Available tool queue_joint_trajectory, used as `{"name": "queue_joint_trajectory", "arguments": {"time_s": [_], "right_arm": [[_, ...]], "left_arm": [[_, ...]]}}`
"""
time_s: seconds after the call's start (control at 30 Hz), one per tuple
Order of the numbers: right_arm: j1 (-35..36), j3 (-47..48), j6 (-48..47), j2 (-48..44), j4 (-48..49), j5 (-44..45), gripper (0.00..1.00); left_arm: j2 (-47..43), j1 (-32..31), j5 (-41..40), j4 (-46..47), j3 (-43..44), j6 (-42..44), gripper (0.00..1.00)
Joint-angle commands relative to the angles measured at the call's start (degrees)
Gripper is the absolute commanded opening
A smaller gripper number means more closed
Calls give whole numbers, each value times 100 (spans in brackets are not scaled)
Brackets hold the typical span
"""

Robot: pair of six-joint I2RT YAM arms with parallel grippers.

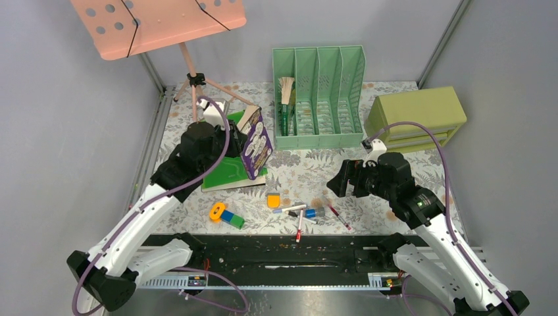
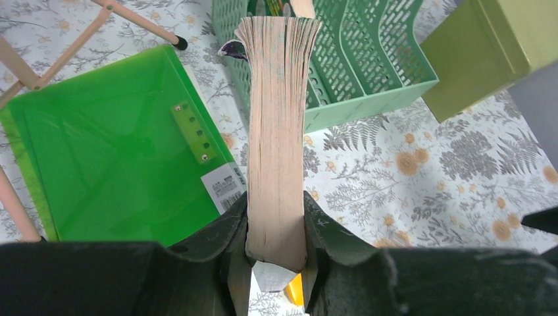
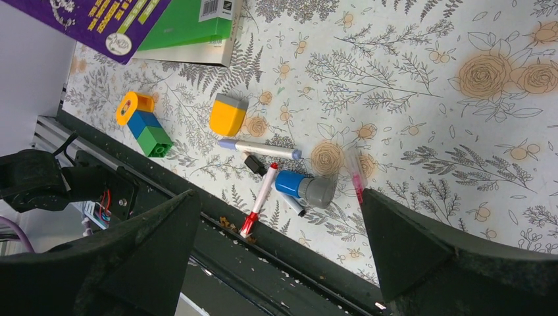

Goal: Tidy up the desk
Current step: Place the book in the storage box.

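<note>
Two hands work over the table (image 1: 303, 174), a fern-printed cloth top framed by metal rails (image 1: 146, 151). The left hand (image 2: 276, 260) is clamped across the pages of a thick book (image 2: 276, 131), held on edge above the green folder (image 2: 118, 145) near the file rack (image 2: 368, 72); the right hand (image 3: 279, 197) hangs spread apart above loose pens (image 3: 260, 148). The book looks heavy, stiff in bulk, slick-covered: a deep grip across the pages suits it.

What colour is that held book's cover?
The book has a purple cover, clearest in the top external view.
</note>
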Motion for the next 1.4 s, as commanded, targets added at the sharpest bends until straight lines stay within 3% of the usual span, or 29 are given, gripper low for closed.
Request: {"name": "queue_joint_trajectory", "arguments": {"time_s": [0.0, 0.27, 0.57, 1.0, 1.37], "right_arm": [[-10, 39, 100, -128, -110, 156, 99], [-15, -72, 175, -302, -152, 197, 99], [-10, -83, 216, -386, -164, 194, 100], [-10, -273, 342, -605, -163, 264, 99], [-15, -321, 344, -668, -169, 320, 99]], "left_arm": [[271, 61, -424, 999, 693, 130, 0], [970, 87, -588, 1147, 1455, 498, 0], [1425, 182, -982, 1926, 1772, 551, 0], [2291, 238, -872, 2072, 2326, 942, 0], [2745, 237, -654, 2187, 2608, 651, 0]]}}
